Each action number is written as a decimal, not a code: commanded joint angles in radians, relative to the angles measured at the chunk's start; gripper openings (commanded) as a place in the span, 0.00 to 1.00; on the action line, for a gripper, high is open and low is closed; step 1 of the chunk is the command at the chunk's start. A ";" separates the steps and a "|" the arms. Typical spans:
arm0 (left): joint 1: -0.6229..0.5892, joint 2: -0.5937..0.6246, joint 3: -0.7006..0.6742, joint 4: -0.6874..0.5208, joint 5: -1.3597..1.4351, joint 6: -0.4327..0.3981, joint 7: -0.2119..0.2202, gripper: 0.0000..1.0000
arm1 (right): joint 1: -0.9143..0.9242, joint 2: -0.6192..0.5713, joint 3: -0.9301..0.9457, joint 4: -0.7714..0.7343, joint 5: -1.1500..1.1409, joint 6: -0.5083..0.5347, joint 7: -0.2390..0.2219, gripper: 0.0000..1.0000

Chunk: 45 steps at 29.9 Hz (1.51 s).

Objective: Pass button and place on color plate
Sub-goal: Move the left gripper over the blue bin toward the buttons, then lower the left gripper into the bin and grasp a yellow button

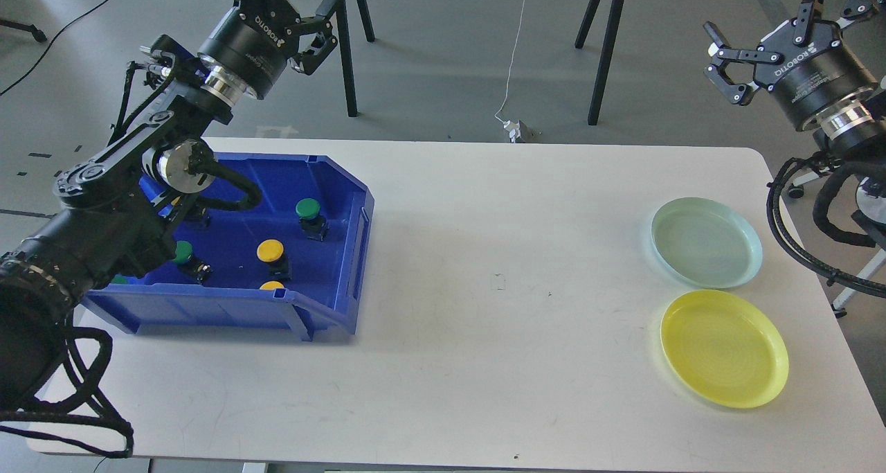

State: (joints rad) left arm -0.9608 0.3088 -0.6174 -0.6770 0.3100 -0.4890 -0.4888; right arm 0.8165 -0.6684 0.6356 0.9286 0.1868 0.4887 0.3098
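A blue bin (346,265) sits on the left of the table and holds push buttons: a green one (309,210), a yellow one (270,251), another green one (183,253) and a yellow one (272,286) half hidden by the front wall. A pale green plate (706,242) and a yellow plate (723,347) lie at the right. My left gripper (320,35) hovers open and empty above the bin's far edge. High beyond the table's right end, my right gripper (718,64) is open and empty too.
The white table (498,286) stretches between bin and plates. My left arm covers the bin's left part. Black tripod legs (601,50) and a white cable (511,64) stand on the floor behind the table.
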 commanded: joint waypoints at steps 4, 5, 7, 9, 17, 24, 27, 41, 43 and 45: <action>-0.003 0.013 -0.001 0.002 -0.002 0.000 0.000 1.00 | -0.005 0.001 0.010 0.006 0.003 0.000 0.002 1.00; -0.006 0.016 -0.011 0.014 -0.008 0.000 0.000 1.00 | -0.005 0.001 0.012 0.003 0.003 0.000 0.002 1.00; -0.001 0.024 -0.056 0.028 -0.037 0.000 0.000 1.00 | -0.005 0.001 0.012 -0.005 0.003 0.000 0.002 1.00; 0.001 0.004 -0.093 0.051 -0.061 0.000 0.000 1.00 | 0.001 0.004 0.010 -0.023 0.003 0.000 0.002 1.00; 0.131 -0.066 -0.310 -0.143 -0.065 0.000 0.000 1.00 | -0.006 0.013 0.003 -0.031 0.003 0.000 0.002 1.00; 0.110 0.062 -0.168 -0.350 0.208 0.000 0.000 1.00 | -0.028 0.004 0.007 -0.034 0.002 0.000 0.002 1.00; -0.002 0.156 0.000 -0.418 0.335 0.000 0.000 1.00 | -0.030 0.000 0.007 -0.033 0.002 0.000 0.002 1.00; -0.412 0.509 0.801 -0.538 1.202 0.000 0.000 0.98 | -0.079 -0.023 0.009 -0.031 0.002 0.000 0.003 1.00; -0.398 0.515 0.869 -0.529 1.268 0.000 0.000 0.98 | -0.089 -0.030 0.007 -0.030 0.002 0.000 0.003 1.00; -0.366 0.532 0.892 -0.520 1.284 0.000 0.000 0.98 | -0.102 -0.031 0.007 -0.030 0.000 0.000 0.003 1.00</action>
State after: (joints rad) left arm -1.3618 0.8223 0.2251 -1.2092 1.5450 -0.4887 -0.4886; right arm 0.7304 -0.6963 0.6440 0.8983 0.1886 0.4887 0.3129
